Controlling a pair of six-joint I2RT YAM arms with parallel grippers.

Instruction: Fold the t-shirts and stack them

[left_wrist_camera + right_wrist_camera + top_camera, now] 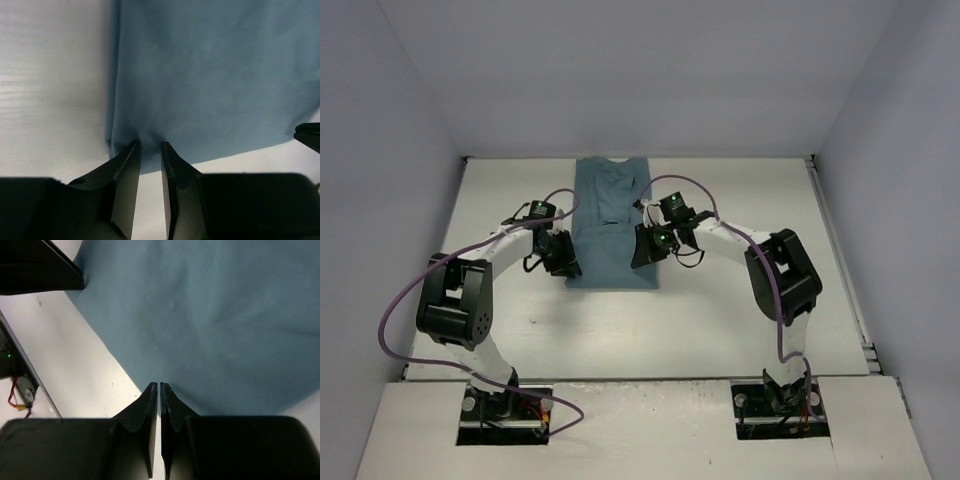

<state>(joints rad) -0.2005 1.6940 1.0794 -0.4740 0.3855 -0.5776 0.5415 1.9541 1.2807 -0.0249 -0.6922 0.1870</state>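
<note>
The teal t-shirt (612,225) lies on the white table as a long narrow strip, collar at the far edge and hem nearest me. My left gripper (563,262) is at its near left corner. In the left wrist view (150,144) the jaws stand a little apart, with puckered t-shirt cloth (215,75) between their tips, not yet pinched. My right gripper (645,248) is at the near right edge. In the right wrist view (159,385) the jaws are almost together, their tips on the t-shirt's edge (210,315).
The white table (740,320) is walled at the back and both sides. A purple cable (400,310) loops off the left arm, and another (695,190) arches over the right arm. The right gripper's tip shows in the left wrist view (307,136).
</note>
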